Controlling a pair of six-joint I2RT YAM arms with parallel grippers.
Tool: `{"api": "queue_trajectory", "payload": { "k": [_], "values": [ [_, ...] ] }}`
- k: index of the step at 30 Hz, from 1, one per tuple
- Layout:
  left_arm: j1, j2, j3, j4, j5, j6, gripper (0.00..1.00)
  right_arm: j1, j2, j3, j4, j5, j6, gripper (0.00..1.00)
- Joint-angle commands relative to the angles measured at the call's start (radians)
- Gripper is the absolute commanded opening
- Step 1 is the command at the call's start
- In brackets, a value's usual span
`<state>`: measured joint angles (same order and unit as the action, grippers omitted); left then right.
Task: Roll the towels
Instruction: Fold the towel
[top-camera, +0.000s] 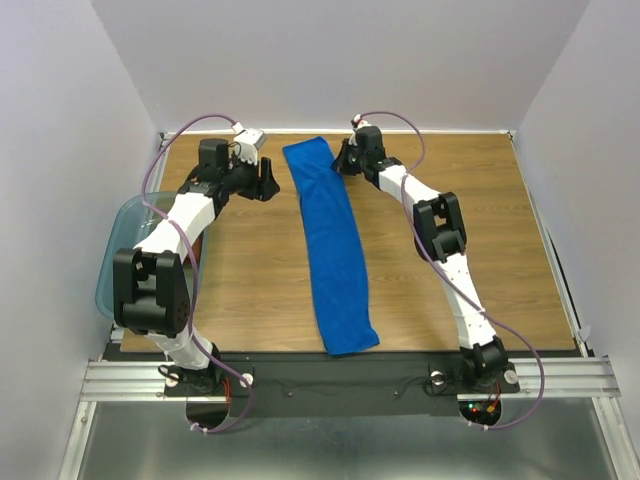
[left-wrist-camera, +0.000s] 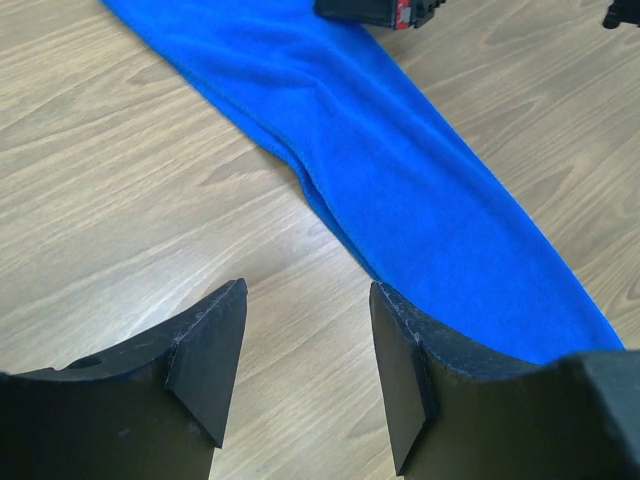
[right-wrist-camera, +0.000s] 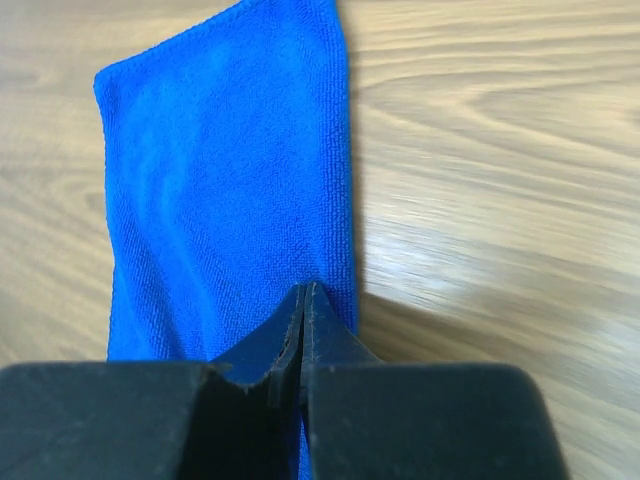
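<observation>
The bright blue towel (top-camera: 335, 250) lies flat as a long strip down the middle of the wooden table, from the far side to the front edge. My left gripper (top-camera: 267, 180) is open, raised well over bare wood just left of the towel's far part (left-wrist-camera: 400, 170); its right finger sits by the towel's edge, with nothing between the jaws (left-wrist-camera: 305, 290). My right gripper (top-camera: 344, 158) is at the towel's far right edge. Its jaws (right-wrist-camera: 305, 290) are pressed together on the blue cloth (right-wrist-camera: 220, 180) close to that edge. The rust-brown towel is in the bin, mostly hidden by my left arm.
A translucent teal bin (top-camera: 115, 250) hangs off the table's left edge beside my left arm. White walls close in the table (top-camera: 480, 220) on the left, far and right sides. The right gripper's body shows at the top of the left wrist view (left-wrist-camera: 365, 10).
</observation>
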<state>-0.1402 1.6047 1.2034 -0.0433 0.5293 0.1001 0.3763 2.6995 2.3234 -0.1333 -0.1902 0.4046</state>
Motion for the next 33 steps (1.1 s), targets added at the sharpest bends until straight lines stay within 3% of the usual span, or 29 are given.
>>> {"api": "queue_trajectory", "payload": {
  "k": [1,7,9,13,15,16,18,22,26,29,33],
  "values": [
    [0.007,-0.032,0.008,0.002,0.003,0.021,0.63,-0.068,-0.081,-0.114,0.011,0.172,0.040,0.01],
    [0.005,0.004,0.042,-0.055,0.020,0.084,0.63,-0.108,-0.142,-0.214,0.011,0.210,0.045,0.00],
    [0.004,0.012,0.053,-0.081,0.035,0.142,0.63,-0.114,-0.153,-0.219,0.011,0.134,0.023,0.02],
    [-0.001,-0.025,0.030,-0.181,0.106,0.340,0.65,-0.117,-0.214,-0.228,0.006,-0.081,-0.045,0.20],
    [-0.016,-0.092,-0.025,-0.197,0.123,0.415,0.67,-0.119,-0.300,-0.277,0.004,-0.196,-0.082,0.32],
    [-0.042,-0.116,-0.071,-0.228,0.126,0.520,0.67,-0.117,-0.331,-0.301,-0.002,-0.234,-0.093,0.38],
    [-0.085,-0.204,-0.126,-0.263,0.097,0.633,0.68,-0.116,-0.445,-0.413,-0.011,-0.326,-0.101,0.43],
    [-0.283,-0.418,-0.344,-0.338,0.009,0.953,0.68,-0.116,-0.624,-0.643,-0.041,-0.492,-0.095,0.43],
    [-0.422,-0.538,-0.487,-0.395,-0.029,1.124,0.68,-0.100,-0.753,-0.840,-0.081,-0.587,-0.093,0.41],
    [-0.583,-0.595,-0.539,-0.414,-0.060,1.133,0.67,-0.068,-0.826,-0.990,-0.100,-0.624,-0.116,0.40],
    [-0.775,-0.557,-0.571,-0.391,-0.104,1.124,0.66,-0.037,-0.860,-1.102,-0.114,-0.629,-0.133,0.40]
  ]
}}
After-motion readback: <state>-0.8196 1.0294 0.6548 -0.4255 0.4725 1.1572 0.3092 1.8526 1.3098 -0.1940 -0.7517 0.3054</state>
